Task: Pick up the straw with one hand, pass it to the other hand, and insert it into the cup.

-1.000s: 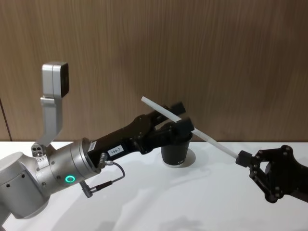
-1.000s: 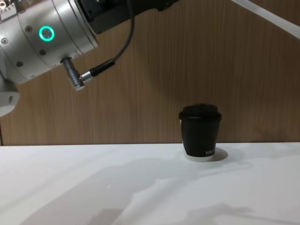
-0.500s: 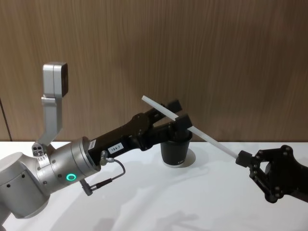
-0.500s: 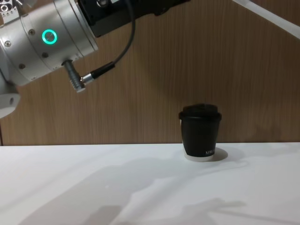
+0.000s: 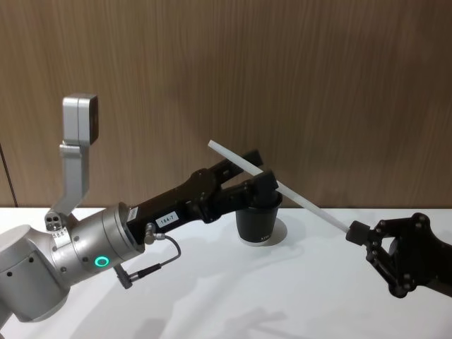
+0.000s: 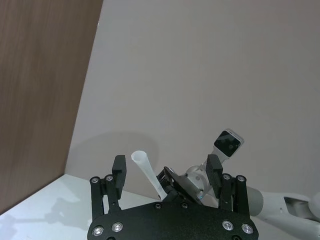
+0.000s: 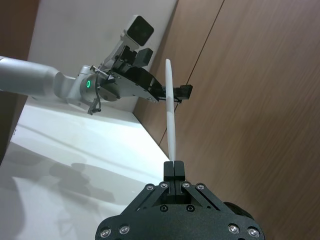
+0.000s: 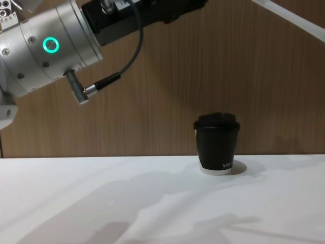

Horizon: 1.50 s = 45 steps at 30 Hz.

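Straw (image 5: 311, 206): likely light, stiff, crushable. Right tool (image 5: 355, 231) clamped on its lower end; left tool (image 5: 258, 168) apart, straddling upper shaft, the probable hold.

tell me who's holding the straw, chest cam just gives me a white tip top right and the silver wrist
Observer: The right gripper is shut on the straw's lower end, off to the right of the cup.
Operator: and the left one
Observer: The left gripper is open, with one finger on each side of the straw and a gap on both sides.
Operator: is any of it in the cup yet
Observer: No. In the head view the straw slants across above the cup, and neither end is in the lid.
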Each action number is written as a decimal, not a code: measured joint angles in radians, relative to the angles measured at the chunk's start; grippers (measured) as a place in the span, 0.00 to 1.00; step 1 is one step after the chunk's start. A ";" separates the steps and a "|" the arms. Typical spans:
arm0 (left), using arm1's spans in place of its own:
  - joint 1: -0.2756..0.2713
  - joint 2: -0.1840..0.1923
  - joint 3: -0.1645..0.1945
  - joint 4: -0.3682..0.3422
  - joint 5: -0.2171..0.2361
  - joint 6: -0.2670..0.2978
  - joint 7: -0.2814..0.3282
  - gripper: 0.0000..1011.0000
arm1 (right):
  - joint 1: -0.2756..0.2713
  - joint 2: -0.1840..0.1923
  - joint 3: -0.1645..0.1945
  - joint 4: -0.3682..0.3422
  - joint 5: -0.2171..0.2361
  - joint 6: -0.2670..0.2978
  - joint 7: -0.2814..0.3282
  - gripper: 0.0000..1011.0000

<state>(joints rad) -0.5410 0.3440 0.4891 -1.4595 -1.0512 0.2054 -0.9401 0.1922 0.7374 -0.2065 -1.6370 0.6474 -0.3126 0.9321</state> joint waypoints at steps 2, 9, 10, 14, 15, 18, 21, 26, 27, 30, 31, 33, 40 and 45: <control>0.000 0.002 0.001 0.000 -0.001 -0.001 0.001 0.99 | 0.000 0.000 0.000 0.000 0.000 0.000 0.000 0.00; 0.002 0.008 0.005 0.001 -0.006 -0.003 0.006 0.99 | 0.000 0.000 0.000 0.000 0.000 0.000 0.000 0.00; 0.002 0.009 0.005 0.001 -0.007 -0.003 0.006 0.99 | 0.000 0.000 0.000 0.000 0.000 0.000 0.000 0.00; 0.002 0.011 0.006 0.002 -0.009 -0.004 0.008 0.95 | 0.000 0.000 0.000 0.000 0.000 0.000 0.000 0.00; 0.002 0.011 0.006 0.002 -0.009 -0.005 0.009 0.94 | 0.000 0.000 0.000 0.000 0.000 0.000 0.000 0.00; 0.002 0.012 0.007 0.002 -0.010 -0.005 0.010 0.87 | 0.000 0.000 0.000 0.000 0.000 0.000 0.000 0.00; 0.002 0.013 0.008 0.002 -0.011 -0.005 0.010 0.78 | 0.000 0.000 0.000 0.000 0.000 0.000 0.000 0.00; 0.002 0.014 0.008 0.002 -0.012 -0.006 0.011 0.64 | 0.000 0.000 0.000 0.000 0.000 0.000 0.000 0.00; 0.002 0.014 0.008 0.002 -0.012 -0.006 0.011 0.59 | 0.000 0.000 0.000 0.000 0.000 0.000 0.000 0.00; 0.002 0.015 0.008 0.002 -0.012 -0.006 0.011 0.50 | 0.000 0.000 0.000 0.000 0.000 0.000 0.000 0.00; 0.002 0.015 0.009 0.002 -0.012 -0.006 0.012 0.47 | 0.000 0.000 0.000 0.000 0.000 0.000 0.000 0.00; 0.002 0.015 0.009 0.002 -0.012 -0.006 0.012 0.41 | 0.000 0.000 0.000 0.000 0.000 0.000 0.000 0.00; 0.002 0.015 0.009 0.002 -0.013 -0.006 0.012 0.18 | 0.000 0.000 0.000 0.000 0.000 0.000 0.000 0.00; 0.002 0.016 0.009 0.002 -0.013 -0.006 0.013 0.04 | 0.000 0.000 0.000 0.000 0.000 0.000 0.000 0.00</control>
<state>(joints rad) -0.5386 0.3597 0.4986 -1.4580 -1.0641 0.1990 -0.9276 0.1922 0.7373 -0.2065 -1.6370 0.6474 -0.3126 0.9321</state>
